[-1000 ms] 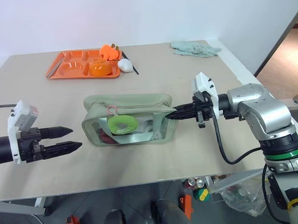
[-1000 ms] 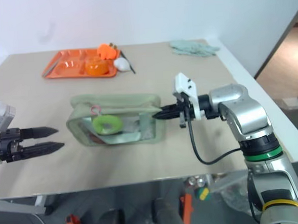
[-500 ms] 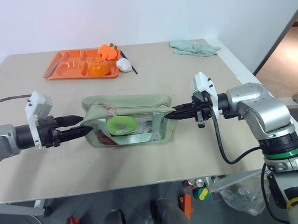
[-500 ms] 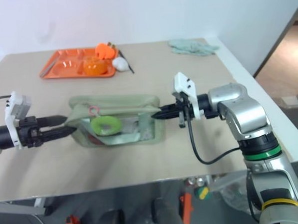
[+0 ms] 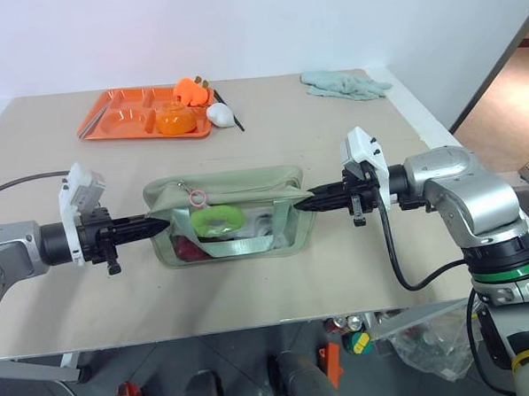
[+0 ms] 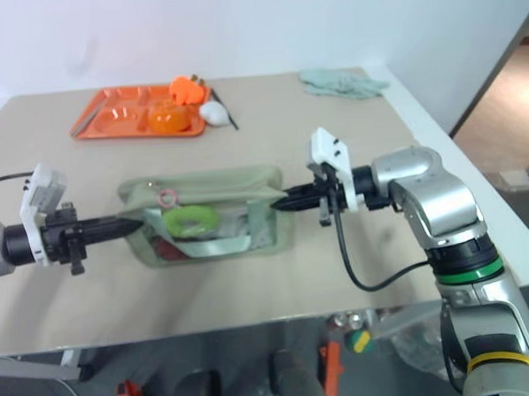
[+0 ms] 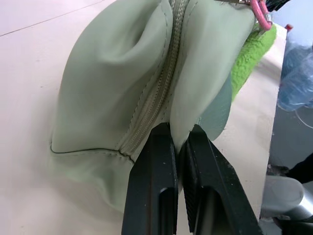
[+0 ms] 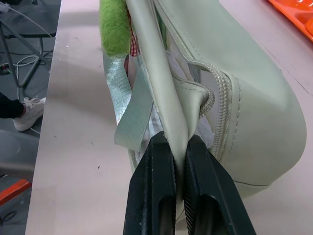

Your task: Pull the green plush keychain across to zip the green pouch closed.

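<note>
The pale green pouch [image 5: 237, 183] lies mid-table with its clear window facing me and its zipper [image 7: 156, 93] along the top. The lime-green plush keychain [image 5: 217, 221] hangs from a pink ring [image 5: 196, 196] near the pouch's left end, over the window. My left gripper [image 5: 164, 223] is shut on the fabric at the pouch's left end, beside the zipper's end [image 7: 178, 142]. My right gripper [image 5: 302, 199] is shut on a fold of fabric at the pouch's right end [image 8: 178, 142]. Neither gripper touches the keychain.
An orange tray [image 5: 110, 126] with an orange bowl, orange toys and a white object sits at the back left. A pale teal rag [image 5: 343, 85] lies at the back right. The table's front edge runs close below both arms.
My left gripper has moved right to the pouch's left end and closed on the fabric. The right gripper has kept its grip and place.
</note>
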Motion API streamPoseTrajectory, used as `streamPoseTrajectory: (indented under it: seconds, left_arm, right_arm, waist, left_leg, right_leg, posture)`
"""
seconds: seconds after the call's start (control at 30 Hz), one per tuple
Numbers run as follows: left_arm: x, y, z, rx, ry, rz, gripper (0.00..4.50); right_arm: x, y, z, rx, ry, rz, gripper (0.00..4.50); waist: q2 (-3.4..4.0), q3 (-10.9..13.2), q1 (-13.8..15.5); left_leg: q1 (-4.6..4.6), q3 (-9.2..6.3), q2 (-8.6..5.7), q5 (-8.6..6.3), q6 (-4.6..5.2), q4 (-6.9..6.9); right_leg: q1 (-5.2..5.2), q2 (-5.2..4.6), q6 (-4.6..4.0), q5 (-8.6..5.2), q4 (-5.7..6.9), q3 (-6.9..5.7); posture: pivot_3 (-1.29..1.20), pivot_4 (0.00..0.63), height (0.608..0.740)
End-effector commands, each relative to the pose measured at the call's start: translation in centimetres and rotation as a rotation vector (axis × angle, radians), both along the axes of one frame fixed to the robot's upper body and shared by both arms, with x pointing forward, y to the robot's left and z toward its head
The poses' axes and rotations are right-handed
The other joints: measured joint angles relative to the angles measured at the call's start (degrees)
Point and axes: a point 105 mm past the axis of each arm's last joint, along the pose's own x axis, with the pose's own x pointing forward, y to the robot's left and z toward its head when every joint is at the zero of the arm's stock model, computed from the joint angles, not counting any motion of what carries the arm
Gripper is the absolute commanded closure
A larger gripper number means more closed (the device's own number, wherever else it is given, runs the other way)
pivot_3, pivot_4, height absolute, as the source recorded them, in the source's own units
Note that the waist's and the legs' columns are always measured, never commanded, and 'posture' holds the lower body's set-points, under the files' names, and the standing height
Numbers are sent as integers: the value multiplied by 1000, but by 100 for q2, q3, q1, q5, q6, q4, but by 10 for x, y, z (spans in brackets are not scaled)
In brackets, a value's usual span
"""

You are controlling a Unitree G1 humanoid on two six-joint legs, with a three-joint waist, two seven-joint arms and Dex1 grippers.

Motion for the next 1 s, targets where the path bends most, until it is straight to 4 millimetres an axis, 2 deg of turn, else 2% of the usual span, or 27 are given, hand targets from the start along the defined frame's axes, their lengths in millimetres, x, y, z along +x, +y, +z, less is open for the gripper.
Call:
streamPoseTrajectory:
  seconds: [0.03,0.07,0.13,0.17,0.2,0.27,0.33,0.4,0.47,0.5,0.6,0.77,0.83,0.9,1.0]
  left_arm:
    - [-2,-1,5,28,-33,-10,4500]
    - [-2,-2,5,28,-32,-10,4500]
    - [-2,-2,4,29,-32,-16,4500]
    - [-2,-3,4,29,-32,-19,4500]
    - [-2,-3,5,28,-33,-20,4500]
    - [-1,-4,5,26,-34,-23,4500]
    - [-1,-5,4,26,-34,-28,4500]
    - [0,-5,4,29,-32,-29,4500]
    - [0,-5,4,32,-32,-34,4500]
    - [1,-4,4,33,-33,-35,4500]
    - [2,-4,4,35,-37,-36,4500]
    - [4,-7,4,32,-42,-42,4500]
    - [3,-8,3,30,-42,-50,4500]
    - [3,-9,3,28,-43,-51,4500]
    - [5,-9,2,22,-47,-41,4500]
  right_arm:
    - [4,-5,16,66,-20,-32,3765]
    - [4,-6,18,71,-17,-31,3555]
    - [5,-10,25,91,-23,-49,2854]
    - [7,-12,27,97,-26,-64,2721]
    - [8,-16,29,100,-27,-76,2171]
    - [11,-28,34,97,-41,-119,1529]
    - [14,-45,55,114,-143,-179,824]
    - [9,-51,90,222,-200,-184,178]
    - [-6,-49,116,315,-214,-113,178]
    - [-19,-42,122,334,-200,-38,178]
    - [-57,-16,113,339,-49,194,178]
    - [-92,12,70,227,182,348,178]
    - [-96,19,57,190,226,356,178]
    - [-87,27,38,121,234,301,178]
    - [-75,38,21,88,253,250,178]
  waist:
    - [0,0,0]
    - [0,0,3]
    - [0,0,5]
    - [0,0,5]
    - [0,0,5]
    - [0,0,9]
    - [1,1,11]
    - [4,3,12]
    - [6,4,8]
    - [6,4,9]
    - [5,3,13]
    - [4,3,29]
    - [4,3,31]
    - [4,2,29]
    - [3,2,26]
  left_leg:
    - [0,0,0,0,0,0]
    - [0,-1,0,0,0,0]
    - [-1,-1,-1,0,0,0]
    - [-2,0,-1,0,0,0]
    - [-2,1,-1,0,0,0]
    - [-3,0,-3,0,0,0]
    - [-4,0,-4,0,0,0]
    - [-5,2,-7,0,0,0]
    - [-5,8,-8,0,0,1]
    - [0,11,-7,0,1,1]
    - [0,1,-4,-2,4,-1]
    - [-5,-4,-4,-6,10,5]
    - [-7,0,-7,-6,10,7]
    - [-6,8,-7,-6,10,10]
    - [-4,11,-7,-5,10,13]
  right_leg:
    - [0,0,0,0,0,0]
    - [0,0,0,0,0,0]
    - [0,-1,0,0,0,-1]
    - [0,-2,0,0,0,0]
    - [0,-2,0,0,0,1]
    - [0,-4,0,0,-1,0]
    - [0,-5,1,0,-3,-1]
    - [0,-7,2,0,-5,1]
    - [-1,-7,5,3,-5,6]
    - [1,-6,6,3,-5,9]
    - [4,-4,3,1,-6,3]
    - [6,-7,5,1,-7,1]
    - [5,-10,8,3,-8,2]
    - [4,-10,13,6,-9,6]
    - [5,-10,-2,-3,-12,7]
  posture:
    - [0,150,740]
    - [0,150,740]
    - [0,150,740]
    - [0,150,740]
    - [0,150,740]
    - [0,150,740]
    - [0,150,740]
    - [0,150,740]
    - [0,150,740]
    - [0,150,740]
    - [0,150,740]
    - [0,150,740]
    - [0,150,740]
    - [0,150,740]
    - [0,150,740]
